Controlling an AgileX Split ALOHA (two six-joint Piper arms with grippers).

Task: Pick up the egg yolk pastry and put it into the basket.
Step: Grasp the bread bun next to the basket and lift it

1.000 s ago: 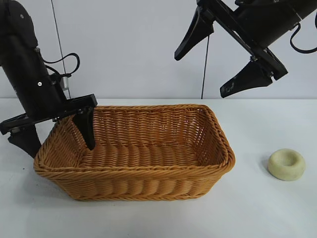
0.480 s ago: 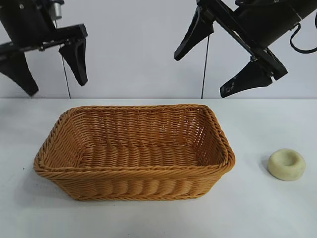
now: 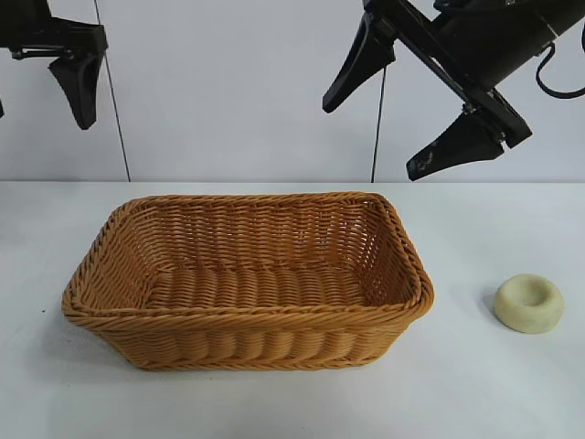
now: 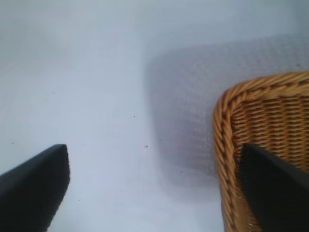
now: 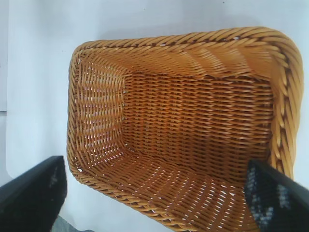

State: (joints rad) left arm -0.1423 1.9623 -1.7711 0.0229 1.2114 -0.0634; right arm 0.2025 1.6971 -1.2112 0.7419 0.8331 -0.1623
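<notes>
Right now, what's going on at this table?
Nothing is being held. The egg yolk pastry sits on the white table, to the right of the basket and apart from it; the basket holds nothing. The right claw hangs open, high above the basket's right end and off the pastry. The left claw is open too, high at the upper left, clear of the basket. The pick has not started.

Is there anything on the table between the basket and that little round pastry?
Nothing: in the exterior view only bare white table separates the basket from the pastry.
</notes>
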